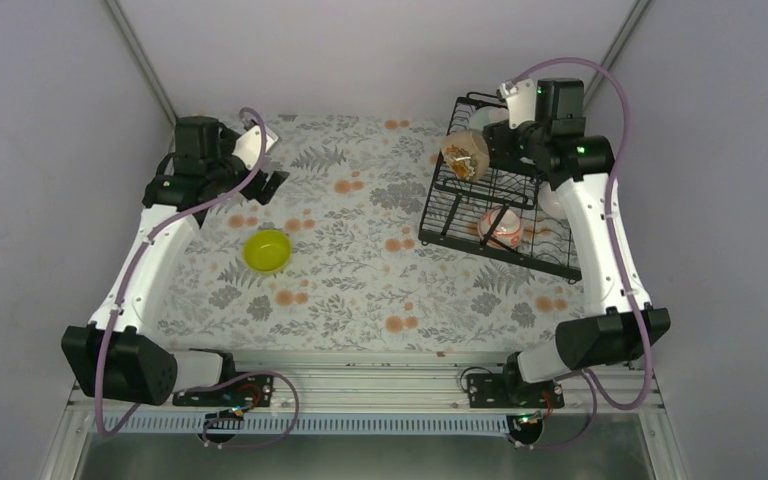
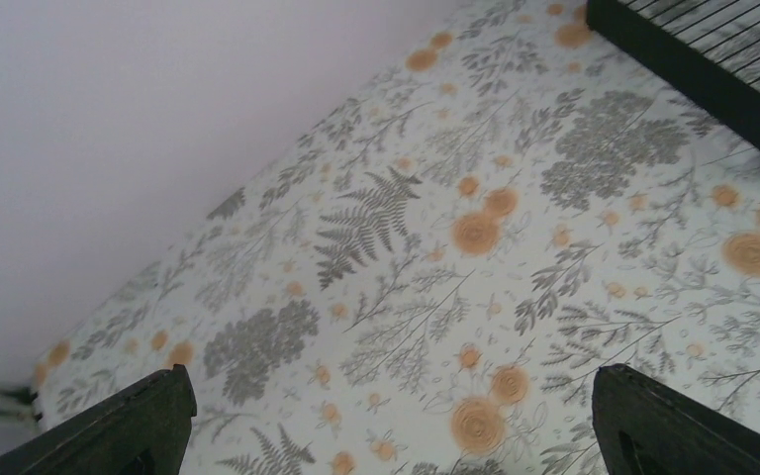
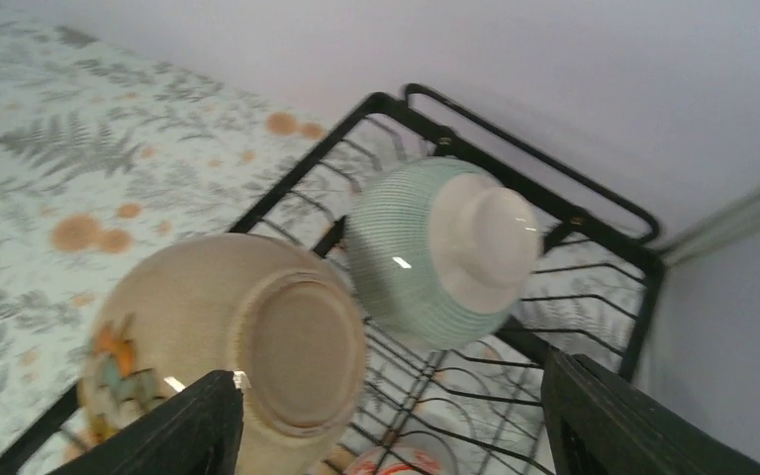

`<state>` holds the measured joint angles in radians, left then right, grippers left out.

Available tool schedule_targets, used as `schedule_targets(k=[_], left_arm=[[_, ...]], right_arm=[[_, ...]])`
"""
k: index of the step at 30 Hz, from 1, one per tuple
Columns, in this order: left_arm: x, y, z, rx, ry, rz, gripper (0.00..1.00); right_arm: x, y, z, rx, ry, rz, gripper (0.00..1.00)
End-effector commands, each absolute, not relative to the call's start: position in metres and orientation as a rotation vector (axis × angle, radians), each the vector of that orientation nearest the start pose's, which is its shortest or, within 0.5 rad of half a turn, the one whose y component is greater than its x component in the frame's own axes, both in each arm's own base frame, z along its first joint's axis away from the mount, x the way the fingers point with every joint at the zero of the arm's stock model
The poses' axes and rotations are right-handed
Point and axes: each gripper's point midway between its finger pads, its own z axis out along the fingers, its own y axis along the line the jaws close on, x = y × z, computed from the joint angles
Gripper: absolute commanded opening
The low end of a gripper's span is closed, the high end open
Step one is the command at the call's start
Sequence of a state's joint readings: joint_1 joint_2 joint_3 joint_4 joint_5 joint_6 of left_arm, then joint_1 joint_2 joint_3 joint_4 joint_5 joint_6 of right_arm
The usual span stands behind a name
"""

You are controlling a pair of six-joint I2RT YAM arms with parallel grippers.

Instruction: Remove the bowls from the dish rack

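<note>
Jaws of the left gripper [image 2: 393, 376] gape empty, far left; the lime-yellow bowl [image 1: 267, 250] sits on the table [image 1: 360, 295]. Far right, the right gripper [image 3: 388, 374] hovers wide over the tan bowl [image 3: 247, 336] and mint-green bowl [image 3: 426, 267] in the dish rack [image 1: 460, 215]; next, probably, straddle a rim and close.

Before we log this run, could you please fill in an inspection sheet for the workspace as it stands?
Surface: floral tablecloth, flat.
Job's things: lime-yellow bowl out on the cloth; tan bowl and mint-green bowl tipped on edge on the upper tier of the dish rack; red-patterned bowl in its lower tray.
Clutter: nothing seen.
Grippers: left gripper fingers open, empty, above the cloth; right gripper fingers open over the rack, holding nothing.
Cables: purple cable looped along each arm.
Surroundings: pale walls on three sides.
</note>
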<state>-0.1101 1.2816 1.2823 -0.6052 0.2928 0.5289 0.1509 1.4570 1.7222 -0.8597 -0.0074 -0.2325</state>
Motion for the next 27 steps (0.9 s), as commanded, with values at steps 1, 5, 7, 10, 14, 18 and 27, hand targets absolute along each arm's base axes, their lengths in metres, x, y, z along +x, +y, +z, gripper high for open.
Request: schedule_targets(k=[1, 5, 7, 10, 14, 18, 27], left_arm=[[0.377, -0.11, 0.295, 0.842, 1.97, -0.191, 1.0], [0.382, -0.113, 0.288, 0.841, 1.979, -0.203, 1.0], [0.384, -0.115, 0.282, 0.842, 1.99, -0.207, 1.0], [0.385, -0.115, 0.275, 0.845, 2.003, -0.202, 1.0], [0.387, -0.114, 0.272, 0.845, 2.005, -0.18, 1.0], [0.388, -0.112, 0.269, 0.841, 2.017, -0.17, 1.0], [0.383, -0.108, 0.261, 0.844, 2.035, -0.152, 1.0]], right_arm=[[0.395, 0.098, 0.365, -0.555, 2.133, 0.196, 0.76], [0.396, 0.097, 0.365, -0.612, 2.101, 0.106, 0.81], [0.397, 0.1, 0.361, -0.645, 2.118, 0.079, 0.82], [0.399, 0.109, 0.351, -0.687, 2.152, 0.026, 0.84], [0.402, 0.127, 0.343, -0.731, 2.159, -0.077, 0.86], [0.406, 0.15, 0.328, -0.765, 2.168, -0.202, 0.86], [0.433, 0.149, 0.322, -0.652, 2.116, -0.44, 0.86]])
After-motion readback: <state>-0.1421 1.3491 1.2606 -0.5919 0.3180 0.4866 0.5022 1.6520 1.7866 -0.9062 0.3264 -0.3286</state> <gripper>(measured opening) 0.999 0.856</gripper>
